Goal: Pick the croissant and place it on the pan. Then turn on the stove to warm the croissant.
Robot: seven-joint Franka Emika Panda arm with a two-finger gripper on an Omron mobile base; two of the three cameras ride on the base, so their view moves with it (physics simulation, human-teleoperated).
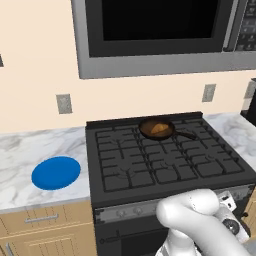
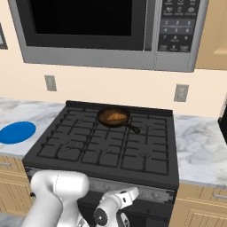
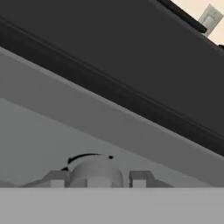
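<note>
At the stove (image 1: 165, 165) front, closing pincer (image 3: 97, 179) on a knob (image 3: 95, 171), croissant (image 1: 159, 129) already sitting in the pan (image 1: 156, 128); next, likely turning that knob to light the burner.

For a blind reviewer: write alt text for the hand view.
The gripper is open around a round grey stove knob on the stove's silver front strip, seen close up and tilted. Above runs the black stove edge, with a wall outlet in the far corner.
</note>
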